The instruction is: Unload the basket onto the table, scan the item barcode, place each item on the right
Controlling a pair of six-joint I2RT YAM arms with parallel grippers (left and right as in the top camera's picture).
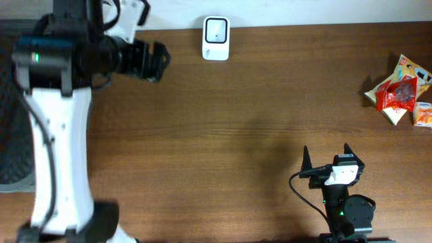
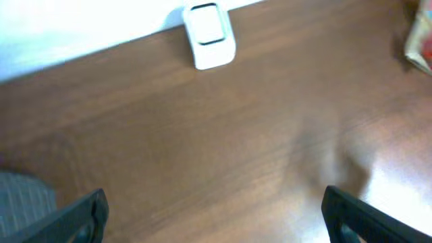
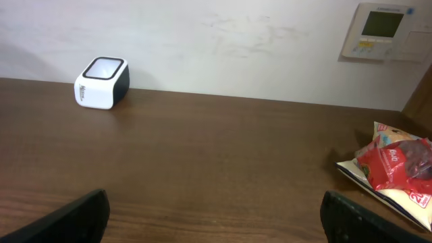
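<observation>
Brown wood-grain bench [image 1: 236, 101], smooth, with a soft sheen. At its far edge, against the pale wall [image 3: 202, 40], stands the scanner [image 1: 216, 38], a white round-cornered plastic block with a dark-framed glossy window. The item, a crinkled red-and-white foil snack packet [image 1: 398, 91], lies at the bench's right edge, touching a smaller orange-and-white packet [image 1: 422, 115] and well apart from the scanner. The black left gripper [image 1: 164, 63] hangs left of the scanner, its fingers spread wide and empty. The right gripper [image 1: 326, 152], at the near edge, has pointed black fingers, likewise spread and holding nothing.
</observation>
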